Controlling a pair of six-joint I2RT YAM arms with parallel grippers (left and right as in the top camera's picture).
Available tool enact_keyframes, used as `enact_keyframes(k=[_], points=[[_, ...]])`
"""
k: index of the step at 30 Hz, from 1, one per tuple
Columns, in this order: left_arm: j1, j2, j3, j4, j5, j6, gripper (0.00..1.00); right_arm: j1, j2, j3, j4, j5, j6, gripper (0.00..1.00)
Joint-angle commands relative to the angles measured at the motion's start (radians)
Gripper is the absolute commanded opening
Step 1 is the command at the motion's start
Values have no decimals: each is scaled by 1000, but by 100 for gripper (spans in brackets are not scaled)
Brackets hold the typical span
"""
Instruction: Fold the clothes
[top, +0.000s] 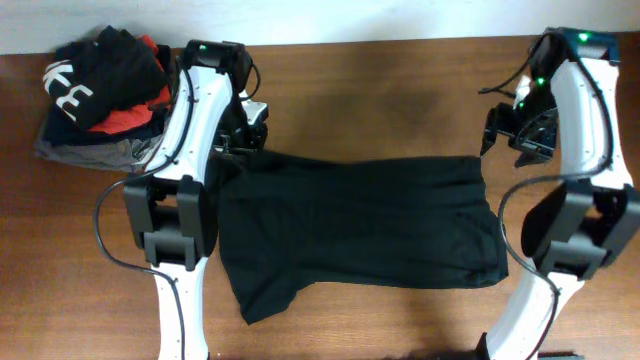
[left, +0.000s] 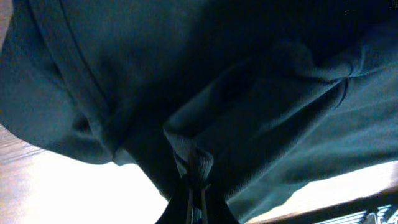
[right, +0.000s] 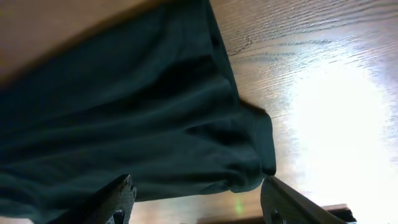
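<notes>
One black top (top: 360, 220) laid flat on worktop (top: 400, 90), between arms. Its upper-left edge is pinched tight by left end effector (left: 196, 186) (fabric bunched at tips). Right end effector (right: 199, 196) held wide, near top's corner.

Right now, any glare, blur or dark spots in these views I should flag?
Overhead: even light, sharp, but the black top reads as a flat dark mass. Left wrist: underexposed fabric fills the frame, blown-out white below. Right wrist: heavy glare on the table at right, near fingers soft.
</notes>
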Motion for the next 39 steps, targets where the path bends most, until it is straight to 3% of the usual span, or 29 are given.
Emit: enact_keyframes(k=[1, 5, 7, 10, 17, 27, 32, 39], points=[[0, -26, -3, -2, -2, -40, 1, 26, -76, -3, -5, -35, -6, 70], [-13, -27, -16, -2, 15, -51, 2, 48, -128, -3, -5, -36, -6, 70], [-23, -27, -47, -2, 15, -54, 14, 62, -151, -3, -5, -36, -6, 70], [-31, -27, -123, -2, 13, -54, 20, 91, -182, -3, -5, -41, -6, 70], [-34, -27, -280, -3, 0, -54, 12, 193, -231, -7, -5, -51, 3, 70], [-35, -119, -291, -3, 5, -56, 11, 292, -230, -7, -2, -52, 7, 71], [-47, -256, -352, -3, 3, -73, 27, 292, -230, -7, 8, -51, 21, 74], [-47, -440, -546, 5, 11, -74, 27, 293, -230, -7, 39, -80, 22, 75]])
